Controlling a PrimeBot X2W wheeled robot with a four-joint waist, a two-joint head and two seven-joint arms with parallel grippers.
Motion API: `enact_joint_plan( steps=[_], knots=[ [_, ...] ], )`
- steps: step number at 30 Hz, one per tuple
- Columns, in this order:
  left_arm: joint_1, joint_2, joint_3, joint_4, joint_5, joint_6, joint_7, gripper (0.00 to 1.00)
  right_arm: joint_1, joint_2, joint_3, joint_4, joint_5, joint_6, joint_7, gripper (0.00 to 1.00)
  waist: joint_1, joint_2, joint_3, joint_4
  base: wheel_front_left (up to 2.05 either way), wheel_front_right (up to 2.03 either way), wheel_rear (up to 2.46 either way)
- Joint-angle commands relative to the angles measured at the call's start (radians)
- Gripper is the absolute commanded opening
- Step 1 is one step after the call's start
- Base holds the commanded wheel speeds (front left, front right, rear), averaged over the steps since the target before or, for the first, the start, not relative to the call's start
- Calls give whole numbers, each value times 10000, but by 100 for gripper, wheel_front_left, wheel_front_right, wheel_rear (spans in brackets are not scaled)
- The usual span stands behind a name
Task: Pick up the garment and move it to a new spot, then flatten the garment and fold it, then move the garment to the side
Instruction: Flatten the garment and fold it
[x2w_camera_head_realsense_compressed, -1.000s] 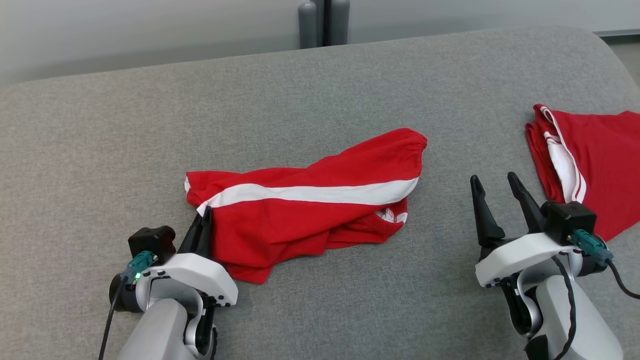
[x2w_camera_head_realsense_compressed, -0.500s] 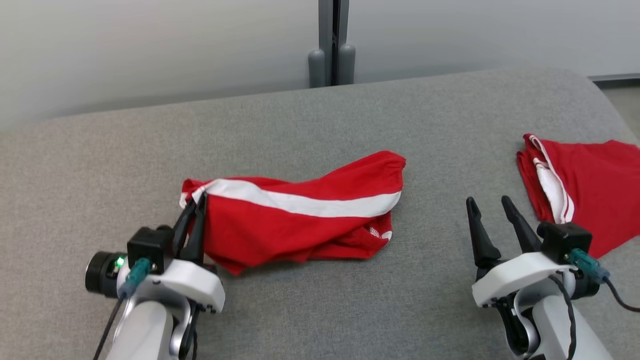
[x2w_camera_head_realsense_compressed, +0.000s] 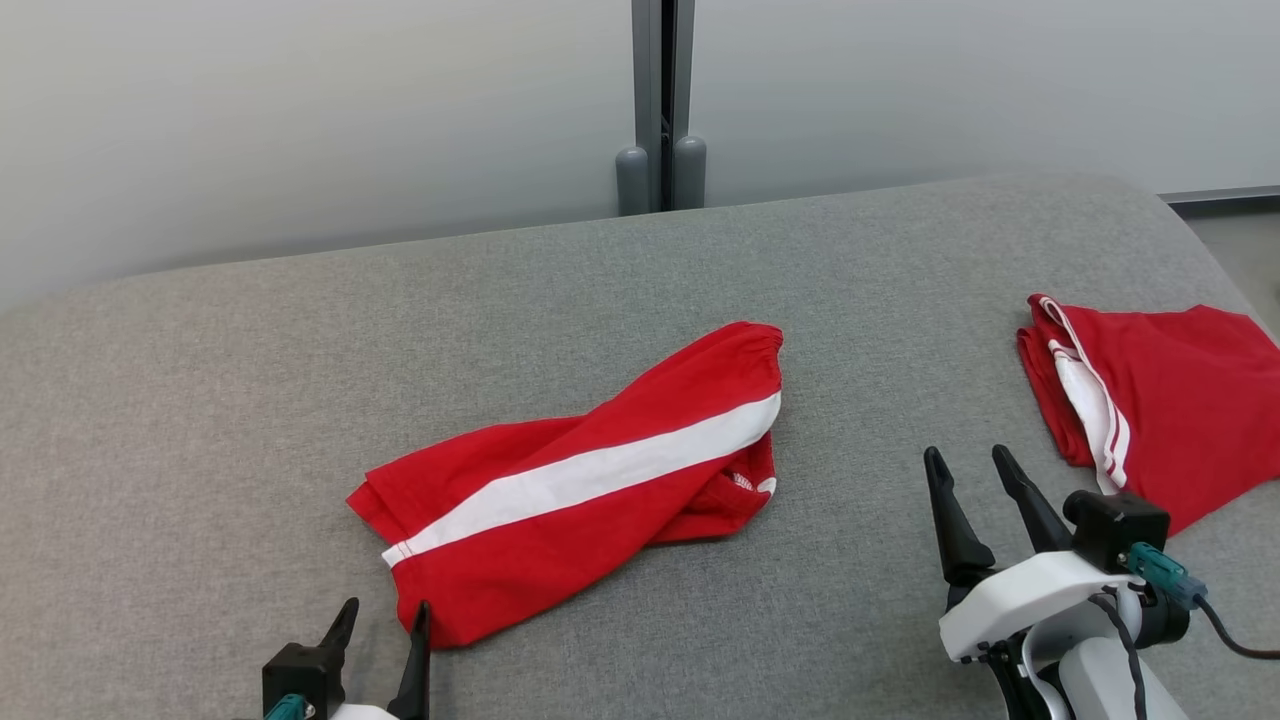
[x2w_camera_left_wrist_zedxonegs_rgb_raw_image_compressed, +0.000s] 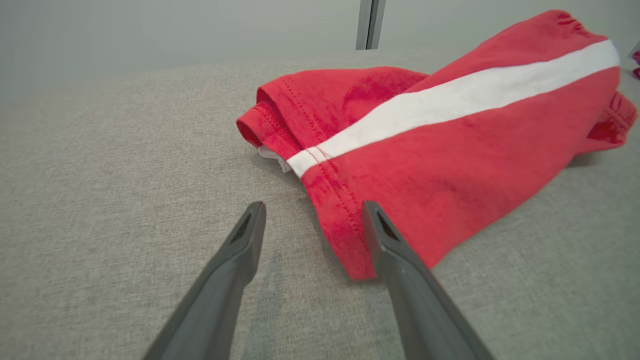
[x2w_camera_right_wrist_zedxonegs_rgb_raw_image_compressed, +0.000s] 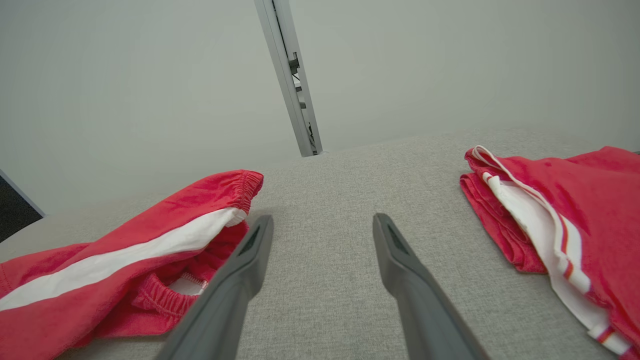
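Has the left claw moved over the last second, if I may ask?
Yes. Against the folded red garment at the right, the left claw has drawn back toward the robot, now open beside the near corner of the striped garment.

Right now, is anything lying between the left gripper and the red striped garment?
Nothing visible. The left gripper stands open right at the near corner of the garment, with bare grey cushion around it. The second red garment lies well off to the side, by the right gripper.
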Motion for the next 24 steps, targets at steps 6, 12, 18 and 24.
enact_joint_plan(
  steps=[6,12,18,24],
  knots=[
    [53,-112,363,-258,-375,-8,-15,100,112,-56,19,70,78,0,0,100,0,0,-66,82,0,0,0],
    [-391,-154,410,-551,-1718,-128,-15,100,16,-55,113,-33,81,0,1,100,0,0,33,80,0,0,0],
    [-1036,-152,-158,294,-3369,-252,-15,100,-143,-56,172,-80,19,0,1,100,0,0,296,71,0,0,0],
    [-1577,-149,-702,1348,-4444,-339,-15,100,-226,-55,174,-98,-36,0,1,100,0,0,494,61,0,0,0]
  ],
)
